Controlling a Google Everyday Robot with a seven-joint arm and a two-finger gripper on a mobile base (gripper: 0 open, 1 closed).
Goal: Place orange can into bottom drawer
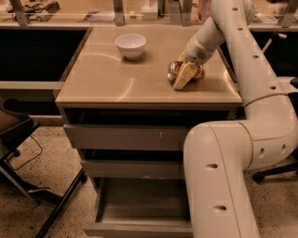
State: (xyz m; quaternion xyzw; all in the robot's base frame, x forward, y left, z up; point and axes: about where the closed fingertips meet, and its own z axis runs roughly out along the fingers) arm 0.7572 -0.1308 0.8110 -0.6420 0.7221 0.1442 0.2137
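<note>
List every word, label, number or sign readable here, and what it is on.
None can be read.
Orange can, under the gripper on the cabinet top: no legible print.
White bowl, drawer fronts: plain.
Items on the back counter: nothing legible.

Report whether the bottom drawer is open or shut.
Open: the bottom drawer is pulled out, floor exposed. The claw is at the orange can on the cabinet top.
</note>
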